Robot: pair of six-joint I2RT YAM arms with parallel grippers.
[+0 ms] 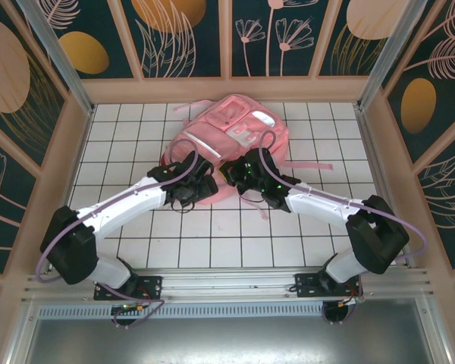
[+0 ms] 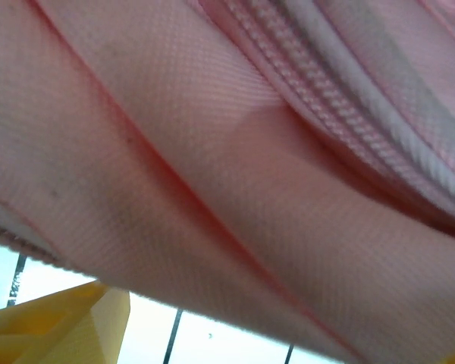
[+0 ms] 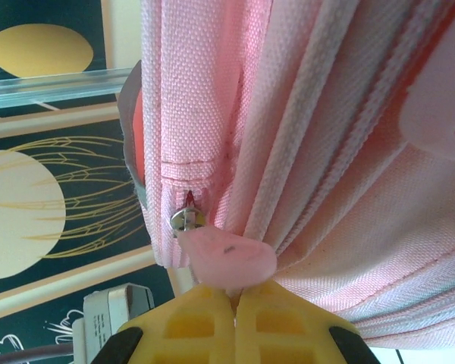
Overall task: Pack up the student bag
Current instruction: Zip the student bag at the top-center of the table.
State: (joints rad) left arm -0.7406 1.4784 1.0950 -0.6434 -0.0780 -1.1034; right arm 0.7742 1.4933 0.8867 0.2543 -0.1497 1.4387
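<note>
On student bag's (image 3: 326, 152) tab (image 3: 231, 258), right pincer (image 3: 233, 297)

Seen from above, the light is bright and even, and my arms (image 1: 129, 201) throw only soft, faint shadows on the white table (image 1: 288, 243). My left wrist picture is soft: the student bag (image 2: 212, 189) fabric sits too close, and the table behind it glares white. My right wrist picture is sharper, weave crisp, my right end effector (image 3: 233, 299) slightly blurred.
</note>
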